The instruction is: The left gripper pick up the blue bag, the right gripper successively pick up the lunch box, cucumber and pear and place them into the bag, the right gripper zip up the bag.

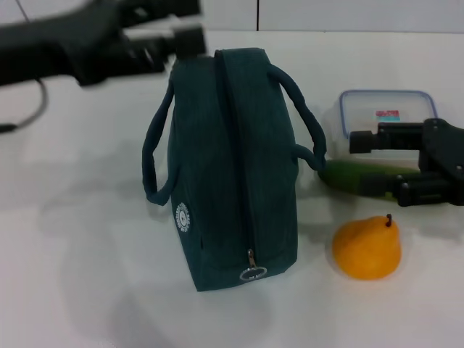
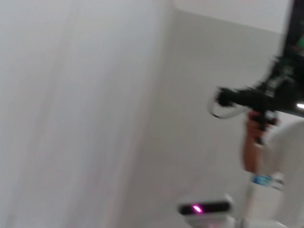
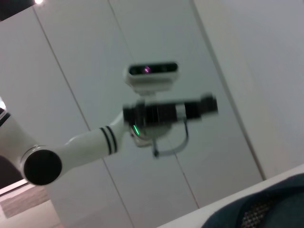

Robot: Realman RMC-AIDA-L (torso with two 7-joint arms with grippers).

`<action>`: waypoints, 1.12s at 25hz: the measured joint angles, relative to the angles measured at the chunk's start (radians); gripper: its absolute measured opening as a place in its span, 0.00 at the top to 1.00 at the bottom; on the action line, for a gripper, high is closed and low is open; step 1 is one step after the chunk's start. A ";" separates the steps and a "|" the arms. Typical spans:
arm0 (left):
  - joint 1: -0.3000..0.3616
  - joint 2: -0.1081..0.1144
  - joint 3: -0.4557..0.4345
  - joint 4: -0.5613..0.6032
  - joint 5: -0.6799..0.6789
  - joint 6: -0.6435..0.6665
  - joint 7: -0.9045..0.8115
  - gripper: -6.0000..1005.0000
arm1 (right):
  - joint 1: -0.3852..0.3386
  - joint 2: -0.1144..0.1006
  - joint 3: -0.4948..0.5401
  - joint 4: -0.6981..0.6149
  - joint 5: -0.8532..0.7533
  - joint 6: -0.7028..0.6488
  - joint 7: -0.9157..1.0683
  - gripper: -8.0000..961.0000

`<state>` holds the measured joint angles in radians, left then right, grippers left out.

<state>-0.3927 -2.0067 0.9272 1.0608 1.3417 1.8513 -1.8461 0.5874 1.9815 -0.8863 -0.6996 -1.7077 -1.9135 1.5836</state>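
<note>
The blue bag (image 1: 232, 167) stands upright mid-table, with its zipper line running along the top and down to a silver ring pull (image 1: 252, 273). My left gripper (image 1: 181, 22) hovers open at the bag's far upper corner, holding nothing. On the right lie the lunch box (image 1: 384, 112), the cucumber (image 1: 348, 176) and, nearer, the pear (image 1: 367, 248). My right gripper (image 1: 373, 165) is open just right of the bag, its fingers spread over the cucumber's middle, in front of the lunch box. A corner of the bag (image 3: 266, 209) shows in the right wrist view.
White table (image 1: 80, 239) all round, with bare room left of the bag. A black cable (image 1: 29, 116) loops at the far left. The right wrist view shows my left arm (image 3: 166, 111) and its wrist camera (image 3: 152, 71).
</note>
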 joint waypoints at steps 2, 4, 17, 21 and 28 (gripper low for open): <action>0.012 -0.001 -0.066 0.098 0.063 -0.042 -0.145 0.16 | -0.009 -0.002 0.003 0.000 0.004 0.000 -0.001 0.23; 0.014 -0.001 -0.128 0.184 0.161 -0.071 -0.301 0.17 | -0.019 -0.002 0.006 0.000 0.008 0.000 -0.002 0.23; -0.106 0.037 -0.011 0.370 0.651 -0.050 -0.868 0.34 | -0.085 -0.010 0.066 0.000 0.010 -0.001 -0.007 0.23; -0.163 0.035 0.014 0.355 0.742 -0.048 -0.921 0.34 | -0.095 -0.012 0.069 0.000 0.011 -0.004 -0.017 0.23; -0.228 0.034 0.029 0.316 0.831 -0.046 -0.971 0.35 | -0.106 -0.010 0.070 0.000 0.011 -0.003 -0.045 0.23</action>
<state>-0.6203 -1.9723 0.9564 1.3769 2.1730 1.8053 -2.8171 0.4812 1.9716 -0.8164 -0.6997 -1.6965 -1.9169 1.5390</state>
